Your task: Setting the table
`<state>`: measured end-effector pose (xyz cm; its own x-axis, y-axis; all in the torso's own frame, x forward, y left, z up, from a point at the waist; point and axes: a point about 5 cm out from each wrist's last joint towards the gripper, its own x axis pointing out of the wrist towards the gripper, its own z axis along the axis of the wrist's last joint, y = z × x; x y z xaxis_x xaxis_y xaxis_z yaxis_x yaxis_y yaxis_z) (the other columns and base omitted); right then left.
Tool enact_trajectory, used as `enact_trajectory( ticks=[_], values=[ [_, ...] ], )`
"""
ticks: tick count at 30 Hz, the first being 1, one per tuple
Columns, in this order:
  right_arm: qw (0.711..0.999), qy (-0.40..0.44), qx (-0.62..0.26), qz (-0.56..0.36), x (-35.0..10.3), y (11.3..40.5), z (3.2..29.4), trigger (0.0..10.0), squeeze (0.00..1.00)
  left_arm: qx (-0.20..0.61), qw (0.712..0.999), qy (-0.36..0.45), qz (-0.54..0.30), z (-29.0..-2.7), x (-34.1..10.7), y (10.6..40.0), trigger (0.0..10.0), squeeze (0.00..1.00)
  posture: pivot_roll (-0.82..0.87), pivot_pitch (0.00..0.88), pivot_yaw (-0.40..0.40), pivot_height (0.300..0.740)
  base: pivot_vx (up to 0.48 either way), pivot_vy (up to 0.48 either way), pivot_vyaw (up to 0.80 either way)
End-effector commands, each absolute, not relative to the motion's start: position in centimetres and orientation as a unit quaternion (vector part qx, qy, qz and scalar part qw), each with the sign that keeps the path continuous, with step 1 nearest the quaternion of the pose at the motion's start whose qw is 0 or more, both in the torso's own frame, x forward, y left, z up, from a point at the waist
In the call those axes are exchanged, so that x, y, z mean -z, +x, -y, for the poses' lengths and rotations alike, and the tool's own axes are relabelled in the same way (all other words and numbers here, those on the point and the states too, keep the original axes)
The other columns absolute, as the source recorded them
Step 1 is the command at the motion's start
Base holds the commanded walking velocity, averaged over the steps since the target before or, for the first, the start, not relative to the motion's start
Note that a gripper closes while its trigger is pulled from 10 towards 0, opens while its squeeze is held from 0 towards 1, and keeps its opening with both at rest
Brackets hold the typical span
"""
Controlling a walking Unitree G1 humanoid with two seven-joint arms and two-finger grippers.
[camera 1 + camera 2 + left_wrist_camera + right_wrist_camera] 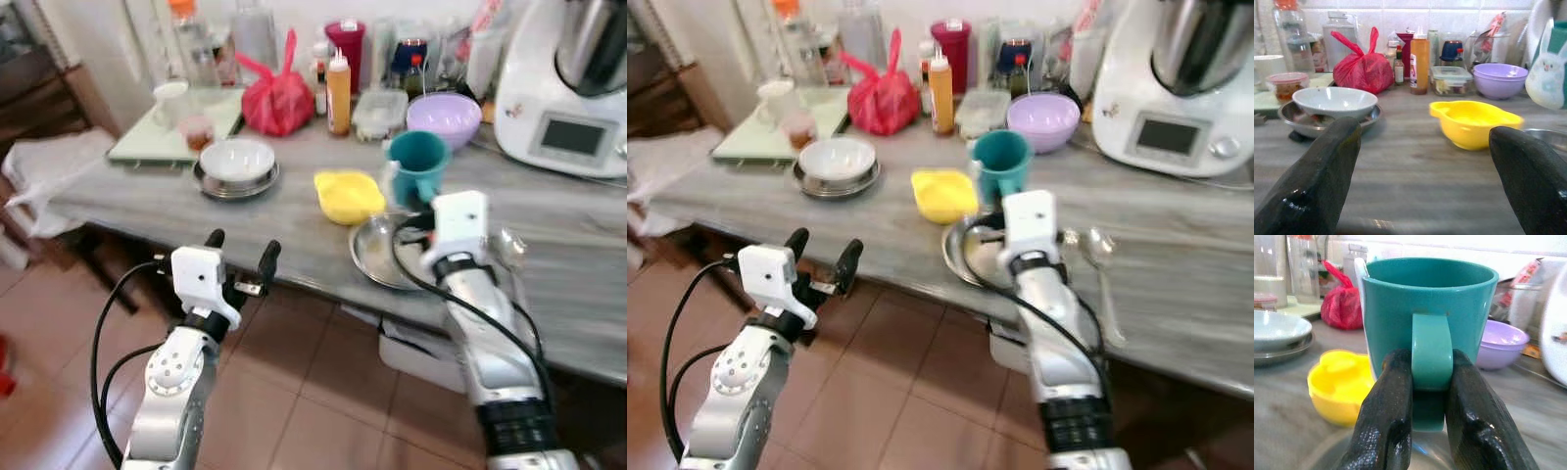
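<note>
Presently, on and before the counter:

Surface: grey wood-grain countertop (pixel 294 225), its front edge toward the robot, brown tiled floor (pixel 323 392) below.

Right gripper (pixel 1430 396): reaches over the counter; its two black fingers (pixel 1388 396) are clamped on either side of the handle of the teal ceramic mug (pixel 1430 308).

Teal ceramic mug: upright, handle toward the robot, at the far rim of the round steel plate (pixel 377 257); it is held in the air above the plate.

Left gripper (pixel 240 257): at the counter's front edge, over the floor, jaws spread wide and holding nothing.

Yellow plastic bowl with a tab handle (pixel 349 196): just left of the mug, near the steel plate.

White bowl (pixel 236 160): sits in a shallow steel dish (pixel 211 184), well left of the yellow bowl.

Lilac bowl (pixel 445 119): behind the mug, toward the wall.

Metal spoon (pixel 1103 269): lies on the counter to the right of the steel plate.

Red knotted plastic bag (pixel 277 101): back of the counter, beside an orange squeeze bottle (pixel 339 93) and a clear lidded food box (pixel 380 113).

Pale green tray (pixel 157 147): far left, carrying a white cup (pixel 170 102).

White kitchen machine with a display (pixel 563 98): far right at the back.
</note>
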<state>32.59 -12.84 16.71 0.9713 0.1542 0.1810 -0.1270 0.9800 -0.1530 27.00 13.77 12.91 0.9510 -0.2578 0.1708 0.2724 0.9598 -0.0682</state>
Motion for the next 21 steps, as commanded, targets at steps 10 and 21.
enact_trajectory(
  ticks=[10, 21],
  values=[
    [0.988, -0.083, -0.078, 0.107, -17.2, 32.3, 12.9, 10.0, 0.0, 0.183, 0.981, -0.051, 0.046, -13.4, -11.8, 24.9, 10.0, 0.0, -0.1, 0.064, 0.067, 0.74, 0.073, 0.0, -0.15],
    [0.988, -0.106, -0.053, 0.097, -17.0, 32.6, 13.8, 10.0, 0.0, 0.253, 0.967, -0.029, 0.023, -13.4, -11.5, 23.9, 10.0, 0.0, -0.11, 0.07, 0.069, 0.74, 0.0, 0.0, 0.0]
  ],
)
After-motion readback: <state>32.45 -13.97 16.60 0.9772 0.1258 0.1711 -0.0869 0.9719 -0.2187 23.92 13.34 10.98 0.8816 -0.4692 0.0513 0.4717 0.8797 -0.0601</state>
